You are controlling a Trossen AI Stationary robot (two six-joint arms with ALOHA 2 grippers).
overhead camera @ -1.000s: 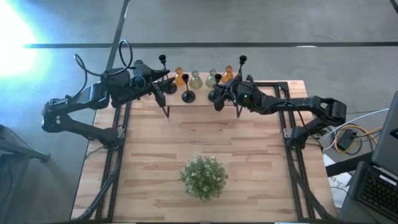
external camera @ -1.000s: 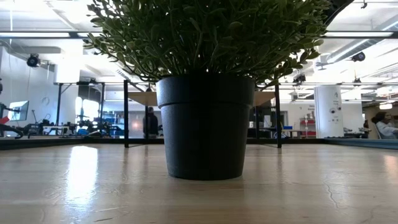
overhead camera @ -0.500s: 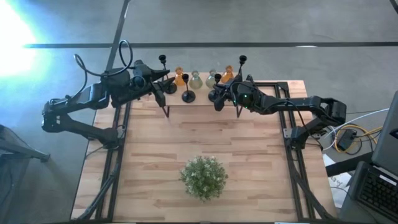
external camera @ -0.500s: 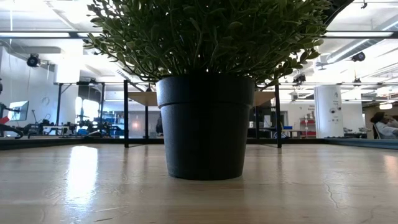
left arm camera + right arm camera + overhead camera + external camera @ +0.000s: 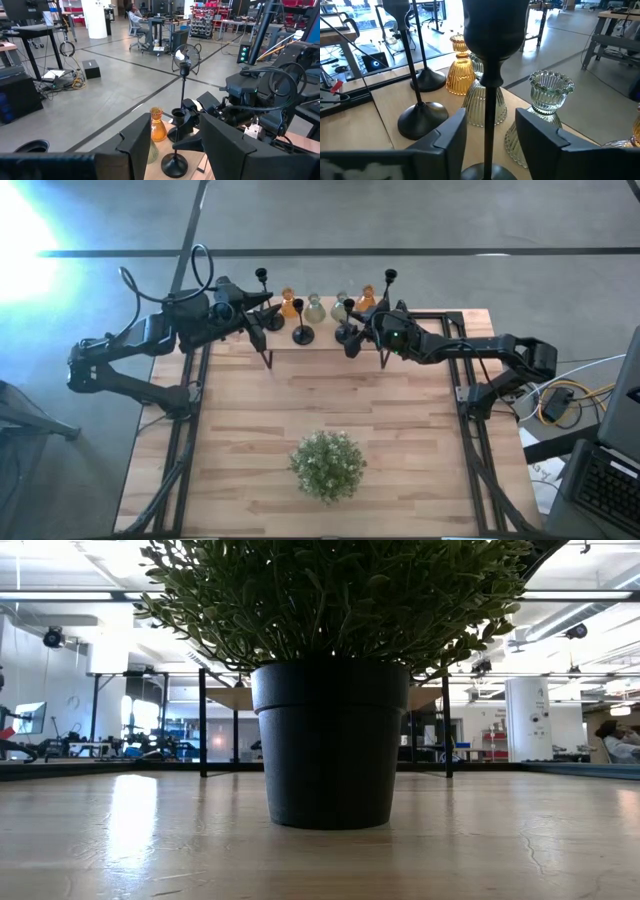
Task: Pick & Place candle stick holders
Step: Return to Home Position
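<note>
Several black candle stick holders stand on their round bases along the table's far edge, among orange vases (image 5: 289, 305) and grey-green vases (image 5: 315, 308). My right gripper (image 5: 490, 137) is open, one finger on either side of one holder's thin stem (image 5: 490, 112), with a gap on both sides. That holder (image 5: 348, 320) stands upright on its base. My left gripper (image 5: 175, 150) is open near the far left; another holder (image 5: 178, 120) stands just past its fingertips. In the high view the left gripper (image 5: 268, 332) faces the right gripper (image 5: 350, 337). The low view shows neither.
A potted green plant (image 5: 327, 464) stands in the table's near middle and fills the low view as a black pot (image 5: 330, 745). Two more holders (image 5: 422, 117) and ribbed glass vases (image 5: 545, 112) crowd close around the right gripper. Bare wood (image 5: 240, 430) lies between plant and holders.
</note>
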